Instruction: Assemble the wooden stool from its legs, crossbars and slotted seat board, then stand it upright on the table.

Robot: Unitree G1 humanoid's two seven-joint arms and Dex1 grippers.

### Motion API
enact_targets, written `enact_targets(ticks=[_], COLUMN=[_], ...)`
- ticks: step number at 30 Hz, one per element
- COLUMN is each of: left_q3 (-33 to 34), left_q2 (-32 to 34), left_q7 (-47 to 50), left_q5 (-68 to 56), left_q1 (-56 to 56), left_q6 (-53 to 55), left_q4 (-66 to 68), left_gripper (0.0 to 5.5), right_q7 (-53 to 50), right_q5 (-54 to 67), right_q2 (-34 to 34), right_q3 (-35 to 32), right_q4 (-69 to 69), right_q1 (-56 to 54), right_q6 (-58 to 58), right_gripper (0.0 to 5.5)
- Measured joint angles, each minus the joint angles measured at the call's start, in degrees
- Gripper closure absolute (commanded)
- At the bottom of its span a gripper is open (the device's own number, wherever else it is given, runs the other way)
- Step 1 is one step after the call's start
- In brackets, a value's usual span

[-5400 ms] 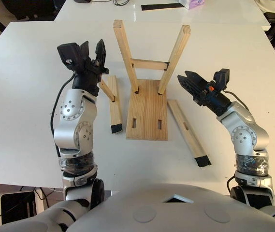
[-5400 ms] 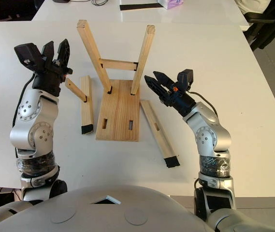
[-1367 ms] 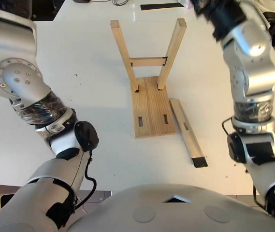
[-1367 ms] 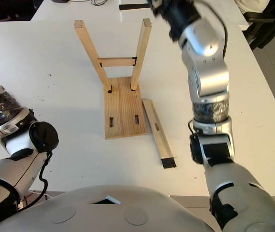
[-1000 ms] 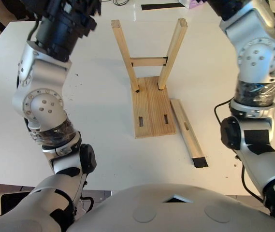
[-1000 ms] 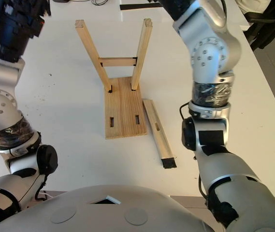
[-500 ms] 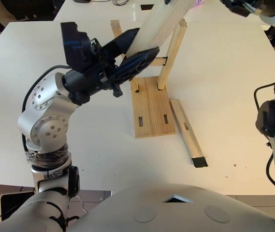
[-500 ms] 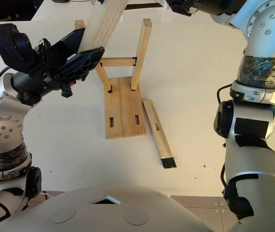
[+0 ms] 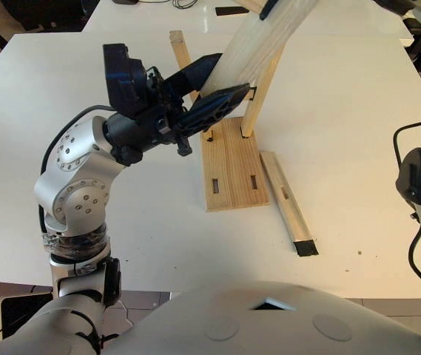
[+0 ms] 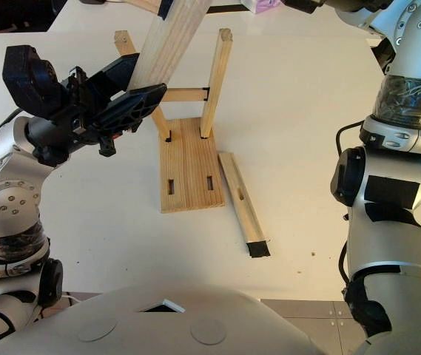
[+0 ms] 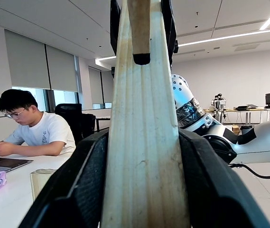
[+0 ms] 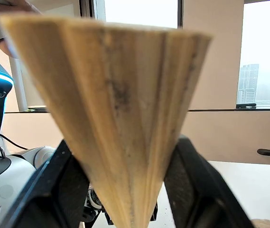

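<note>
Nearest on the tabletop (image 9: 343,133), at about 4 o'clock from the seat board (image 9: 232,166), a loose leg (image 9: 288,203) with a dark cap on its near end lies flat, just beside the board's edge. The board also lies flat, and the two slots (image 9: 215,185) at its 6 o'clock end are empty. Over the board's 10 o'clock corner, the left gripper (image 9: 225,78) pinches the held leg (image 9: 258,41), which slants up through the air toward 1 o'clock and carries a short crossbar stub (image 11: 138,28). At the board's 12 o'clock end, two seated legs (image 9: 258,96) stand in their slots, joined by a crossbar (image 10: 184,95). Farthest up, the right gripper (image 12: 125,180) is pressed onto the held leg's upper end.

I judge the task roughly half done, with one leg pair in place. The held leg and the loose leg must be joined and seated in the empty slots, then the stool turned upright.
</note>
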Motion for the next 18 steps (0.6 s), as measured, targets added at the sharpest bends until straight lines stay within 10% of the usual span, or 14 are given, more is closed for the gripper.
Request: enact_targets(ticks=[18], left_q3=[-0.23], left_q2=[1.40], left_q7=[3.38], left_q5=[2.03], left_q1=[5.49], left_q6=[0.62], left_q4=[7.33], left_gripper=[2.24], right_q7=[-7.87], right_q5=[-10.08], right_q2=[-0.12], right_q3=[0.11], right_q4=[-10.26], right_q1=[15.55], right_q6=[-10.29], right_gripper=[3.44])
